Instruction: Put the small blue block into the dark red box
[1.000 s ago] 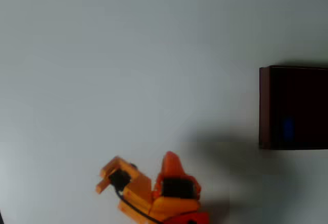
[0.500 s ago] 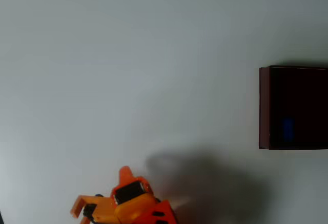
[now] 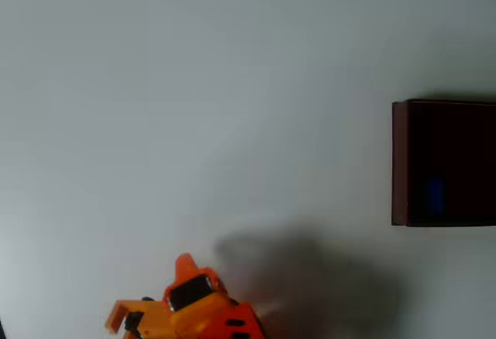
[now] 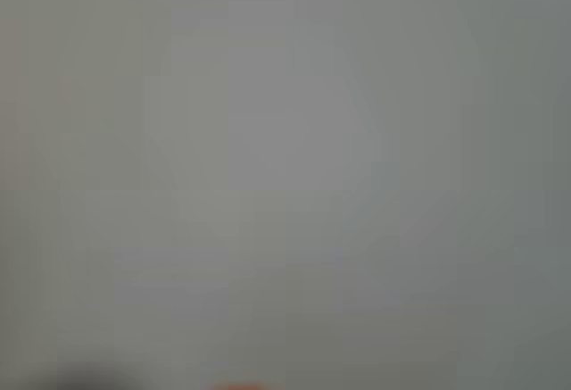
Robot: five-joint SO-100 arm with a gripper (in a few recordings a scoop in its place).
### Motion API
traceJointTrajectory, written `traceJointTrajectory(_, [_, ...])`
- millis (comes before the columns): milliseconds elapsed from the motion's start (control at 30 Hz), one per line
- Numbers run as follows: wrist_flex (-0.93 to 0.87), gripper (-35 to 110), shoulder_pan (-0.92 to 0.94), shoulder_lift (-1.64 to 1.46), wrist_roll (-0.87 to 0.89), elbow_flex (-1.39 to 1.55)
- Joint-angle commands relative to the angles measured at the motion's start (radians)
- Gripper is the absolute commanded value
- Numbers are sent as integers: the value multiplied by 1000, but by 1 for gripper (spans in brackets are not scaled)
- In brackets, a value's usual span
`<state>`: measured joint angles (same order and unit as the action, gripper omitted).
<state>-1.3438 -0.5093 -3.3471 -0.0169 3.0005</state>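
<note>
wrist view | blurred pale grey surface (image 4: 285, 158) | orange sliver (image 4: 239, 386) bottom edge

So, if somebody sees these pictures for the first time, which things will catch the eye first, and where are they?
In the overhead view, the dark red box at the right edge stands out against the pale table, with the small blue block as a faint blue patch on its dark floor. The orange gripper sits at the bottom edge, left of centre, far from the box, beside a soft grey shadow. I cannot tell how its jaws stand.
</note>
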Motion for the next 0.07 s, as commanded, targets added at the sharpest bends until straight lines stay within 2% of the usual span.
traceJointTrajectory(0, [-5, 0, 0, -12, -14, 3])
traceJointTrajectory(33, [-5, 0, 3, -12, -12, 3])
